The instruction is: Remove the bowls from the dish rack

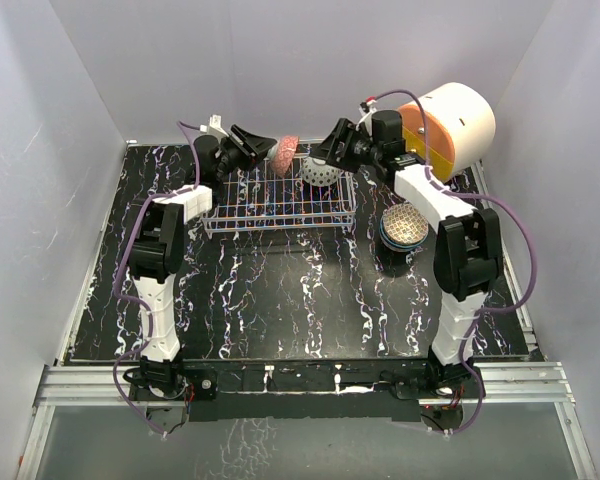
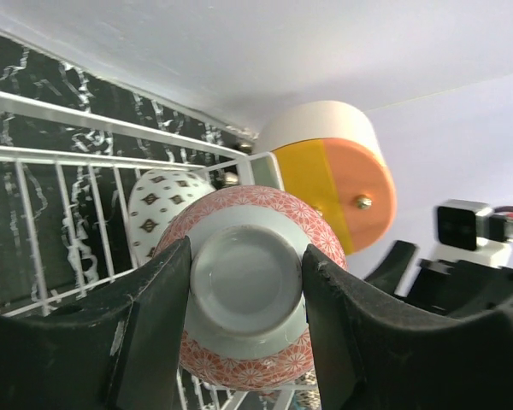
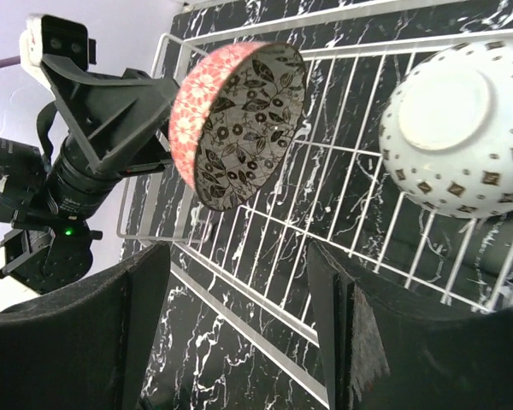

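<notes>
A pink-red bowl (image 1: 286, 155) hangs on edge above the back of the dish rack (image 1: 280, 212). My left gripper (image 1: 268, 153) is shut on its pale foot ring. In the left wrist view the bowl (image 2: 248, 342) fills the gap between both fingers. A grey-white bowl (image 1: 320, 172) leans on edge in the rack's right end, also visible in the right wrist view (image 3: 462, 128). My right gripper (image 1: 318, 153) hovers just above that bowl and is open, with only rack wires (image 3: 325, 196) between its fingers. The pink-red bowl's dark leaf-patterned inside (image 3: 244, 120) faces it.
A stack of bowls (image 1: 404, 228) with patterned insides stands on the black marbled table right of the rack, under my right forearm. A big white cylinder with an orange-yellow face (image 1: 450, 125) lies at the back right. White walls close in the back and both sides.
</notes>
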Robot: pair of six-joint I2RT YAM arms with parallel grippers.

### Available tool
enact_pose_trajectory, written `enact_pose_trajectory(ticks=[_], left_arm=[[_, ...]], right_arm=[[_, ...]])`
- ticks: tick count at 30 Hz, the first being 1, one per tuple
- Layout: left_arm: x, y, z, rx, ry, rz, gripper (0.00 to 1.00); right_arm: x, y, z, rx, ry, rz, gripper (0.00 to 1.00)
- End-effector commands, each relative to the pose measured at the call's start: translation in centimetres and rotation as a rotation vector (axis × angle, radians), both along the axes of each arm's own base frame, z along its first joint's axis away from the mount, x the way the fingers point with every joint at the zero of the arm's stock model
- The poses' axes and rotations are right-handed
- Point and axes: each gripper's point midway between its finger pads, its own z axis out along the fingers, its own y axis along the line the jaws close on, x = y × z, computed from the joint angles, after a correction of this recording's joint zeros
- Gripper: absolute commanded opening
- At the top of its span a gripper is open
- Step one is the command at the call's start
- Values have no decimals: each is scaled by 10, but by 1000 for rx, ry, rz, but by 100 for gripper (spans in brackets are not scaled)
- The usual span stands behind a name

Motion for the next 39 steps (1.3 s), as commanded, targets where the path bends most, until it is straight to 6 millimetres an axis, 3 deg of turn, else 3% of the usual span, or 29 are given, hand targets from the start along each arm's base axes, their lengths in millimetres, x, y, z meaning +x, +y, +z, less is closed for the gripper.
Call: enact_pose_trajectory(ticks=[1, 17, 26, 32, 37, 39], left_arm=[[-13, -5, 82, -159, -199, -40, 28], [-15, -16, 74, -206, -190, -73, 28], [-16, -26, 63, -190, -187, -92, 29], [-19, -32, 65, -209, -197, -107, 28], [-21, -35, 67, -198, -205, -129, 28], [-22, -36, 68, -200, -207, -135, 28]], right_arm=[[11, 22, 45, 99, -117, 56, 67], [25, 56, 55, 189, -190, 156, 65], [30, 63, 61, 213, -209, 174, 54], [25, 66, 63, 247, -224, 199, 35], [16, 67, 66, 292, -231, 220, 10], [16, 67, 65, 292, -228, 221, 7]])
